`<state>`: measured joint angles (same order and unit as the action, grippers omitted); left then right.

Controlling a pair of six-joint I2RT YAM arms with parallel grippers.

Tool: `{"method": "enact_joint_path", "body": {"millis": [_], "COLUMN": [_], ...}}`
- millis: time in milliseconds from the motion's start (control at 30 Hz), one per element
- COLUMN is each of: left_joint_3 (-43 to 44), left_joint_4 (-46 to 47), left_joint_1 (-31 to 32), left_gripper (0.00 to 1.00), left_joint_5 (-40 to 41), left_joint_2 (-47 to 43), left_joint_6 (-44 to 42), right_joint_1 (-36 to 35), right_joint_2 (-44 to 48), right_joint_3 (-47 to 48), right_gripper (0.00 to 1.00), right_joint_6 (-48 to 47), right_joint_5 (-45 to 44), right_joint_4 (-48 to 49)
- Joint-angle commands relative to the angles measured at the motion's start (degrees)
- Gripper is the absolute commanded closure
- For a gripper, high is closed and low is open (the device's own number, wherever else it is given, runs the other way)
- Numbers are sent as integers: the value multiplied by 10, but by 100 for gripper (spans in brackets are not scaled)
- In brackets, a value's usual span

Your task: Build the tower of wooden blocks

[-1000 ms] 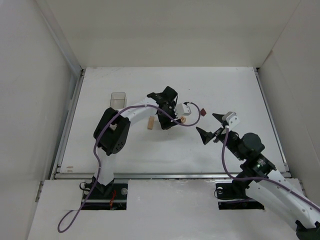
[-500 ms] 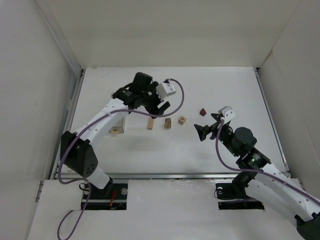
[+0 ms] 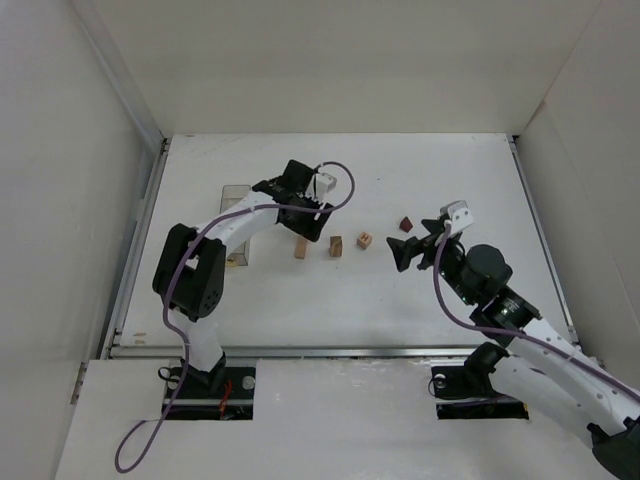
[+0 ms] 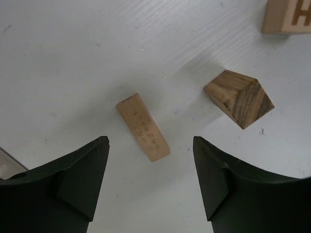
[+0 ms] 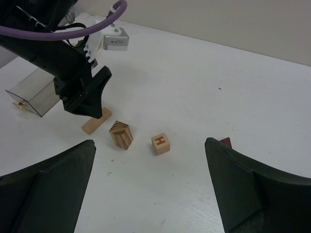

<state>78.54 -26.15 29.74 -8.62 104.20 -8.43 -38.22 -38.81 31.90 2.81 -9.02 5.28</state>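
Four wooden blocks lie apart on the white table, none on another. They are a tan bar (image 3: 300,248) (image 4: 143,127), a striped block (image 3: 336,245) (image 4: 239,98), a cube marked H (image 3: 365,240) (image 5: 160,144) and a dark reddish-brown block (image 3: 405,223) (image 5: 225,141). My left gripper (image 3: 306,226) (image 4: 150,141) hangs open just above the tan bar, one finger on either side of its near end, touching nothing. My right gripper (image 3: 414,246) (image 5: 149,143) is wide open and empty, right of the H cube and just in front of the dark block.
A clear plastic box (image 3: 236,215) (image 5: 34,90) lies left of the blocks, with a small tan piece (image 3: 231,262) at its near end. White walls enclose the table on three sides.
My left gripper swung from over the striped block to the back left, ending a little higher, over the tan bar. The right gripper edged a little farther from its base.
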Motion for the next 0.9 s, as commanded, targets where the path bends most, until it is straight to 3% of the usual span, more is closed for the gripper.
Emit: {"method": "enact_joint_path", "body": {"millis": [0, 333, 467, 600, 633, 733, 867], "left_joint_3": [-5, -23, -23, -29, -29, -29, -6], "left_joint_4": [36, 18, 13, 13, 13, 8, 1], "left_joint_1": [-6, -6, -6, -12, -18, -18, -18], "left_gripper": [35, 39, 49, 63, 76, 98, 100], "left_joint_5": [42, -6, -5, 4, 4, -3, -3], "left_joint_2": [-2, 60, 77, 77, 82, 82, 77], "left_joint_6": [32, 26, 32, 32, 26, 12, -54], "right_joint_1": [2, 2, 2, 2, 2, 2, 2], "right_joint_2": [28, 48, 48, 48, 48, 53, 58], "right_joint_3": [15, 4, 4, 4, -2, -2, -2], "right_gripper": [0, 0, 0, 0, 0, 0, 0], "right_joint_6": [11, 11, 11, 11, 11, 11, 11], "right_joint_5": [5, -12, -12, -17, -17, -22, -28], "right_joint_4": [3, -3, -3, -3, -3, -3, -8]}}
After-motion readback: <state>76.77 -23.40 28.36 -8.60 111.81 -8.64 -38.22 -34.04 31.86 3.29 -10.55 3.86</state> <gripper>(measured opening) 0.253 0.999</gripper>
